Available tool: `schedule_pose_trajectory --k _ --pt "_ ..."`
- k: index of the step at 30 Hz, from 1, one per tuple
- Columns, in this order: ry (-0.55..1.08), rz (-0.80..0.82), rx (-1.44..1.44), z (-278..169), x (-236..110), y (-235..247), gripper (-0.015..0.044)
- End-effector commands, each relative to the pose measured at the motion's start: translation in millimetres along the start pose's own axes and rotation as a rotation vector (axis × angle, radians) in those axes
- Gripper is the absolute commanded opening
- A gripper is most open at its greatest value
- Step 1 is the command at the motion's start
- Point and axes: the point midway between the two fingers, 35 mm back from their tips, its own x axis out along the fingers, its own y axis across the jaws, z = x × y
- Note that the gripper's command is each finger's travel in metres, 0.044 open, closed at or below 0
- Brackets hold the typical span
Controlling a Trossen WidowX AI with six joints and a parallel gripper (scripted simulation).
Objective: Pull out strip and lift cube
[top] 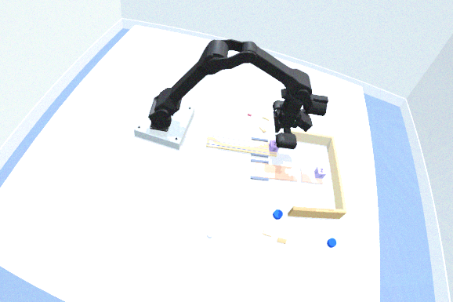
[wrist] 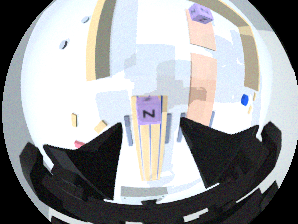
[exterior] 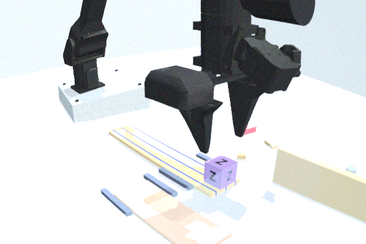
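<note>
A pale wooden strip with blue lines (top: 235,148) (exterior: 196,176) (wrist: 145,145) runs unbroken between slate rails. A purple cube marked Z (top: 273,146) (exterior: 220,172) (wrist: 149,112) stands on its far end. A salmon strip lies beside it in two pieces, a near piece (top: 280,172) (wrist: 202,75) and a far piece (top: 311,176) (wrist: 201,37), with a gap between. Another purple cube (top: 320,172) (wrist: 201,13) stands on the far piece. My gripper (exterior: 222,144) (wrist: 151,123) is open and empty above the wooden strip's cube end, its fingertips higher than the cube and to either side of its line.
Slate rails (top: 259,178) (exterior: 159,184) (wrist: 129,130) flank both strips. A wooden wall (top: 338,173) (exterior: 320,178) (wrist: 102,40) encloses the far area on three sides. Blue discs (top: 277,214) (wrist: 244,100), small wooden pieces (top: 281,241) (wrist: 74,120) and a red block (exterior: 250,130) (wrist: 80,144) lie outside it.
</note>
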Motion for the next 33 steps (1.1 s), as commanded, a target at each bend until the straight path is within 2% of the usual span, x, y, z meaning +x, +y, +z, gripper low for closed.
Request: schedule_pose_trajectory --k 1,26,33 --pt "0.003 0.004 0.003 0.7 7.2 0.7 0.0250" --pt "0.003 0.004 0.003 -0.6 48.0 1.0 0.0250" --pt "0.003 0.003 0.003 -0.8 50.3 1.0 0.0250"
